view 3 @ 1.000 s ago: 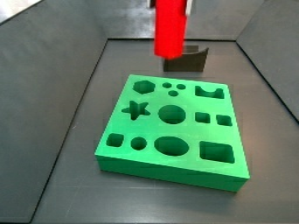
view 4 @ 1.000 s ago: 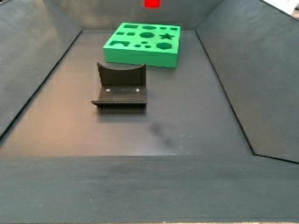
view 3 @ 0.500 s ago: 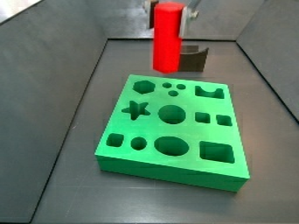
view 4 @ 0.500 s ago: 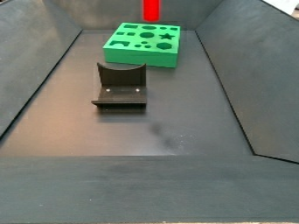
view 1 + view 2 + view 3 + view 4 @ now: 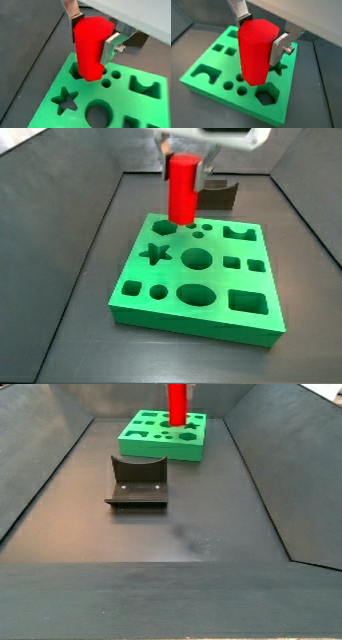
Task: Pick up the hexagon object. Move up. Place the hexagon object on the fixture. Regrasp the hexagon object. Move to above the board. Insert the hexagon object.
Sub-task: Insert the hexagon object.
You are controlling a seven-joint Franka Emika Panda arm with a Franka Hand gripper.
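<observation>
Holding the hexagon object [image 5: 89, 46] upright, the end effector [image 5: 95, 30] is clamped on its upper part, one silver finger [image 5: 111, 46] flat against a side face and the other at the far face. I read this grip as deliberate: taking the prism near its top leaves the lower end free to enter a hole, and the flat faces between the plates keep it from twisting.

In a side view the hexagon object [image 5: 182, 190] hangs vertical above the back left corner of the board [image 5: 201, 278], its lower end just at or over the hexagonal cut-out [image 5: 164, 226]. In a wrist view the hexagonal cut-out [image 5: 267, 95] shows open beside the red tip, so I judge the prism not yet seated; I cannot tell whether the tip has met the board surface.

Vertical carriage matches the hole axis, and the face orientation must agree with the cut-out before descent. Any small rotation would probably catch an edge on the green rim.

The fixture [image 5: 136, 481] stands unoccupied on the floor in front of the board [image 5: 167, 444], well apart from the end effector. The insertion step is in hand.
</observation>
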